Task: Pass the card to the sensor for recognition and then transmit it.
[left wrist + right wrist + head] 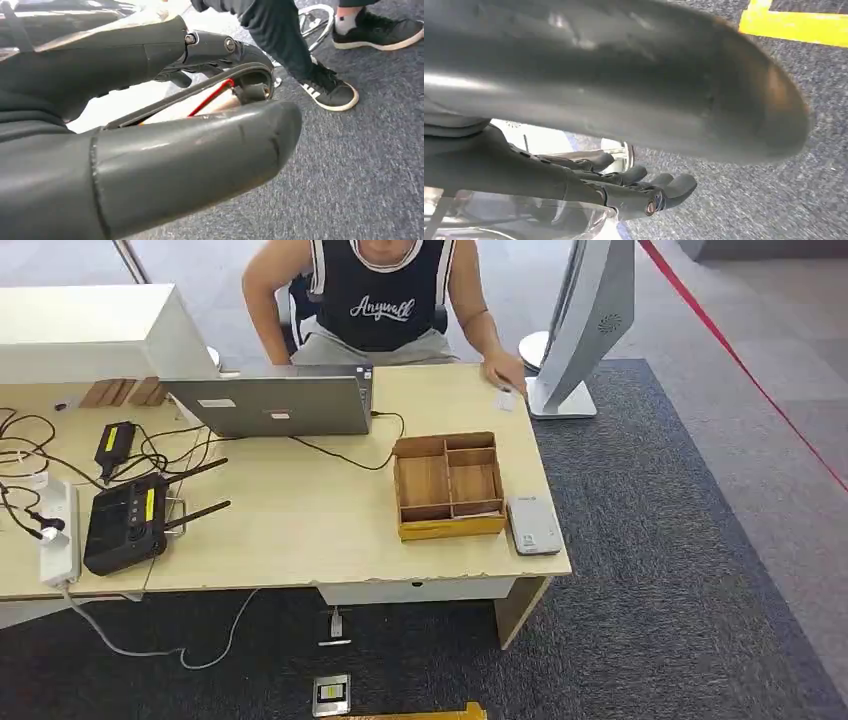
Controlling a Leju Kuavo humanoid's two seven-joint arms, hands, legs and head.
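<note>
Meanwhile card [505, 399] lies under a person's hand [503, 371], far from empty, spread right robot hand [624, 185].

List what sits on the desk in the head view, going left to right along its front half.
White power strip → black router with antennas → wooden divided tray → white card reader, right beside the tray at the desk's right edge.

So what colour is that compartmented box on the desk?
Light brown wood, clearest in the head view.
</note>
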